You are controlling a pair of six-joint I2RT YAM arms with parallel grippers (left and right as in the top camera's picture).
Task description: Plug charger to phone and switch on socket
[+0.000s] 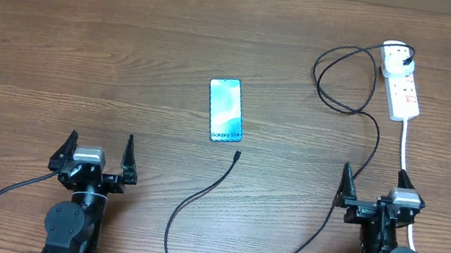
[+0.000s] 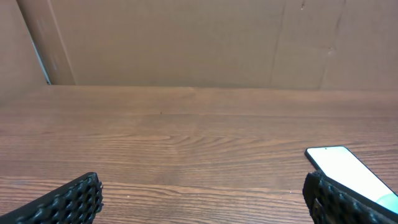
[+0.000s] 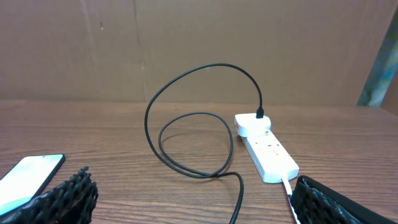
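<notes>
The phone (image 1: 225, 110) lies flat mid-table with its light blue screen lit; it also shows at the right edge of the left wrist view (image 2: 348, 171) and the left edge of the right wrist view (image 3: 28, 174). The black charger cable (image 1: 224, 190) loops across the table, its connector tip (image 1: 237, 155) just below the phone. Its white plug adapter (image 1: 394, 55) sits in the white power strip socket (image 1: 404, 89) at the back right, also seen in the right wrist view (image 3: 268, 154). My left gripper (image 1: 97, 155) and right gripper (image 1: 375, 192) are open and empty near the front edge.
The strip's thick white cord (image 1: 411, 160) runs down past my right gripper. A cardboard wall (image 2: 199, 43) stands behind the wooden table (image 1: 82, 58).
</notes>
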